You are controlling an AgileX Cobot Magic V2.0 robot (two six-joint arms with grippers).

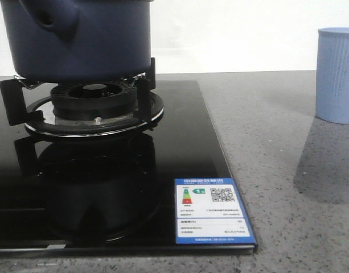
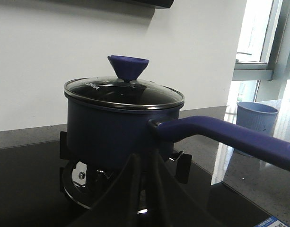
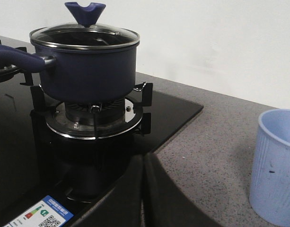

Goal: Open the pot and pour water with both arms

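While lidded, pot (image 3: 88, 71) on burner (image 3: 93, 120), ribbed cup (image 3: 276, 170) apart.

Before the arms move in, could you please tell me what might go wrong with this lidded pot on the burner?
1. The glass lid sits loose on the pot; its cone-shaped knob may slip from a tool.
2. The pot stands on raised burner supports, so pulling the long handle could tip or snag it.
3. The light-blue cup stands off the cooktop, so water carried there could spill on the counter.
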